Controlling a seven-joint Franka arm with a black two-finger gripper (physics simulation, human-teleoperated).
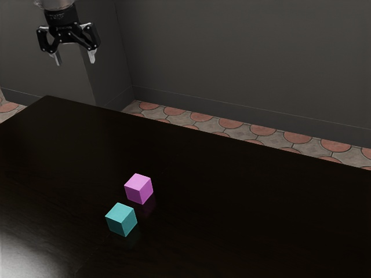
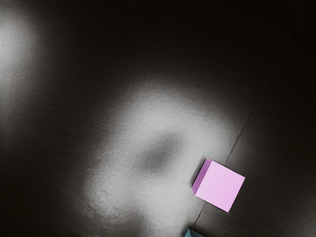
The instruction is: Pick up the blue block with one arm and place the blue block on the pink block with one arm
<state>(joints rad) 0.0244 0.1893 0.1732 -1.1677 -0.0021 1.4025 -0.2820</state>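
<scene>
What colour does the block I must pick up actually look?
Teal, more cyan than blue; the block shows best in the exterior view.

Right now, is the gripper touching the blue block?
Apart. The exterior view shows the gripper high in the air, and the blue block down on the table far below.

Legible text: none in either view.
blue block (image 1: 121, 219): plain faces, no lettering or number.
pink block (image 1: 138, 188): plain faces, no lettering or number.
gripper (image 1: 75, 59): no brand or label readable on the black housing.
</scene>
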